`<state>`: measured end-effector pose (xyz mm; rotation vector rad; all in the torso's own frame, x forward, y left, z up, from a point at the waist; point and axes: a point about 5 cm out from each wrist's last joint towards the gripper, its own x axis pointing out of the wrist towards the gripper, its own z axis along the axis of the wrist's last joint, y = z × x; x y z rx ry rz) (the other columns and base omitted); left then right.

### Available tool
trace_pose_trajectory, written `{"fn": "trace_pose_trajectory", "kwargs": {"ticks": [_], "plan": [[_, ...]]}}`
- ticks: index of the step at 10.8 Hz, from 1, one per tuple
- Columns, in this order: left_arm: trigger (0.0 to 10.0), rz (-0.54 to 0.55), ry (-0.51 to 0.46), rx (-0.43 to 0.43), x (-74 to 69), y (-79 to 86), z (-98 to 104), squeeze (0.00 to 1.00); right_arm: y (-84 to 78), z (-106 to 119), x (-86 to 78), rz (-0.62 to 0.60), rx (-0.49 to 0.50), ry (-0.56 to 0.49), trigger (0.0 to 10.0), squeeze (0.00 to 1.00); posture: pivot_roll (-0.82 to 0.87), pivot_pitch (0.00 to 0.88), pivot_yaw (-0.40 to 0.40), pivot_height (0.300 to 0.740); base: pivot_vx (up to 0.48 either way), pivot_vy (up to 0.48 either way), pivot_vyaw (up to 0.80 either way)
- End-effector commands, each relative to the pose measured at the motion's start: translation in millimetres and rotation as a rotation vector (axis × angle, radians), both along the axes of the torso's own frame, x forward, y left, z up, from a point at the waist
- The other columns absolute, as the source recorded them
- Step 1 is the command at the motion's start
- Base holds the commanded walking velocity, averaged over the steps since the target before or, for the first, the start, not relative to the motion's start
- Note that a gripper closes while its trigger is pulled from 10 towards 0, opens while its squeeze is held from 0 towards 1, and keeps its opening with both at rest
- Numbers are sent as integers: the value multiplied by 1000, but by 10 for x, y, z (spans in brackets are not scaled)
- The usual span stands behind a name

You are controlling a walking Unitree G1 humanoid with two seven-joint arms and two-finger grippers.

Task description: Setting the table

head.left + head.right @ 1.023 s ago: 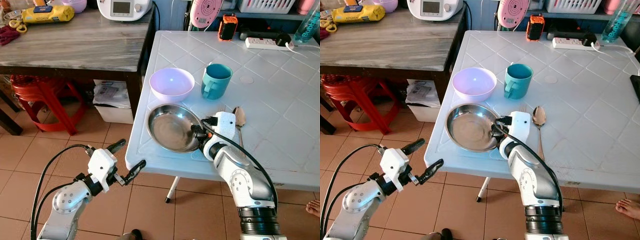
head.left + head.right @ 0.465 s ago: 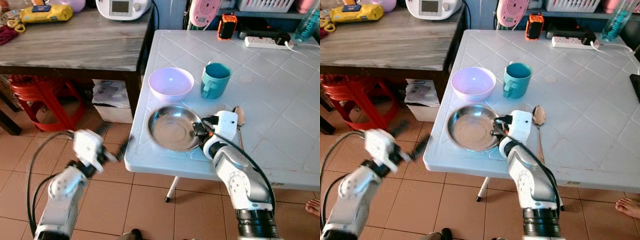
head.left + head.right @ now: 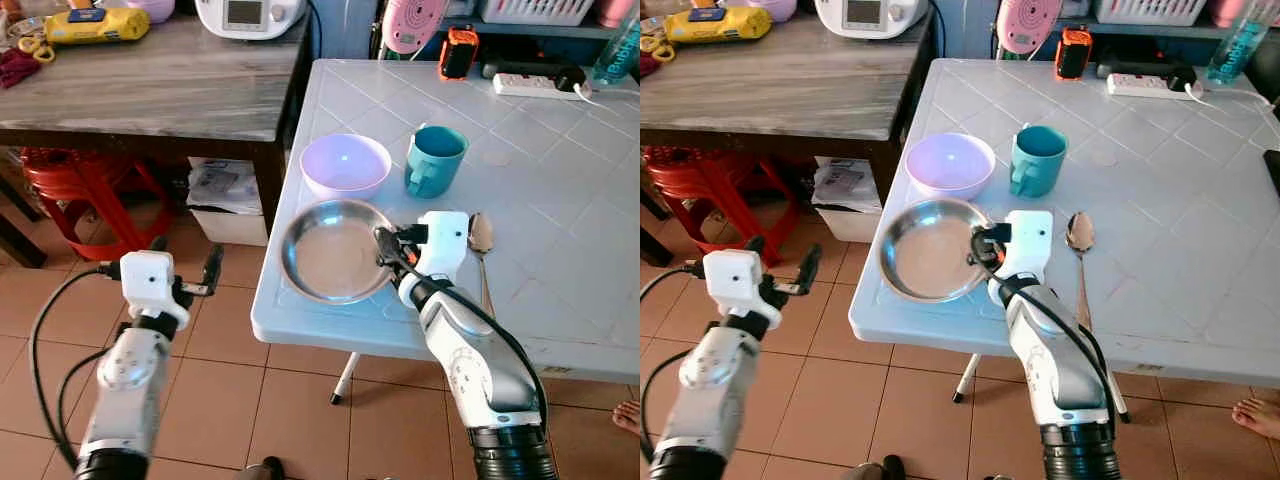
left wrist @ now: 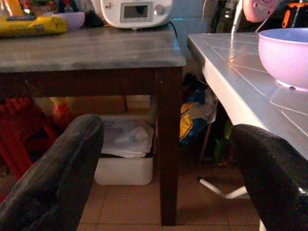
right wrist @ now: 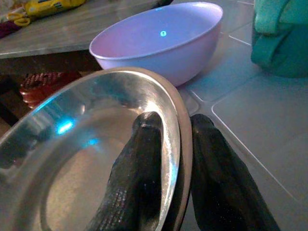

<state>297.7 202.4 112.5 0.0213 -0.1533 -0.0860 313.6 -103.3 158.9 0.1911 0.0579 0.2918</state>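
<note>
A round steel plate [image 3: 328, 252] is held just above the white table [image 3: 560, 200] close to its left edge. My right gripper [image 3: 386, 246] is shut on the plate's right rim. The right wrist view shows one black finger [image 5: 139, 173] inside the rim and the other outside it. Just behind the plate are a lilac bowl [image 3: 345, 165] and a teal mug [image 3: 435, 160]. A spoon [image 3: 481, 235] lies to the right of my right wrist. My left gripper [image 3: 186, 274] hangs open and empty over the floor, left of the table, pointing forward past it.
A dark wooden table [image 3: 150, 85] stands to the left, carrying a white appliance [image 3: 248, 14] and a yellow pack [image 3: 95, 25]. Beneath it are a red stool [image 3: 85, 195] and a white box [image 3: 225, 200]. A power strip [image 3: 535, 85] lies at the white table's far side.
The right gripper has lifted the steel plate off the table. The left arm has swung left and up from below the table's corner.
</note>
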Motion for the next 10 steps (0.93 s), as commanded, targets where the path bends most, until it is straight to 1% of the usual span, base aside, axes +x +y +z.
{"fn": "trace_pose_trajectory", "kwargs": {"ticks": [1,2,3,4,6,7,10], "plan": [[10000,15,30,10,-9,-18,-54,0,7,48,-31,11,2,-39,10000,0,-13,137,31,740,0,0,0],[10000,20,42,-55,-13,-88,-77,0,-7,55,-54,10,-8,-65,10000,0,-14,138,30,740,0,0,0],[10000,17,38,-55,-20,-137,-73,0,-34,105,-79,-1,24,-112,10000,0,-15,136,30,740,0,0,0],[10000,15,33,-64,-27,-179,-62,0,-95,174,-110,-24,-12,-186,10000,0,-17,134,30,740,0,0,0],[10000,6,47,-72,-69,-220,-96,0,-191,107,-157,-54,-21,-175,10000,0,-19,136,32,740,0,296,0],[10000,6,51,-68,-72,-221,-102,0,-202,82,-177,-62,-23,-173,10000,0,-19,136,32,740,0,360,0],[10000,0,50,-63,-53,-226,-78,0,-158,65,-208,-57,-10,-173,10000,0,-25,139,42,740,0,378,0]]}}
